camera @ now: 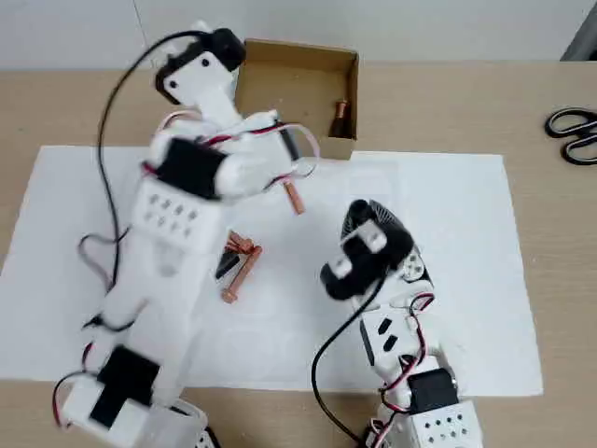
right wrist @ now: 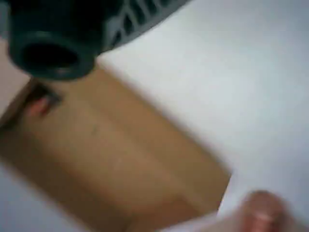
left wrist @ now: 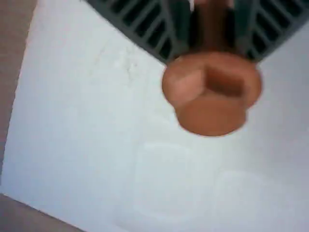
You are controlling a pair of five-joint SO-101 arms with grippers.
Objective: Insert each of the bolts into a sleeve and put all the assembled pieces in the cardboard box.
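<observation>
We have the left claw (camera: pixel 286 183) clamped on a copper bolt (camera: pixel 295 199), held above the white sheet (camera: pixel 466 280) just in front of the cardboard box (camera: pixel 298 54), and its wrist camera looks straight at the bolt's head. The right claw (camera: pixel 362 224) grips a dark sleeve (right wrist: pixel 50 52) over the sheet, apart from that bolt. One assembled piece (camera: pixel 341 117) stands in the box corner nearest the right arm. Loose bolts (camera: pixel 241 259) and a second sleeve (camera: pixel 227 266) lie together beside the left arm. Scissors (camera: pixel 574 131) rest on the tabletop (camera: pixel 56 103).
</observation>
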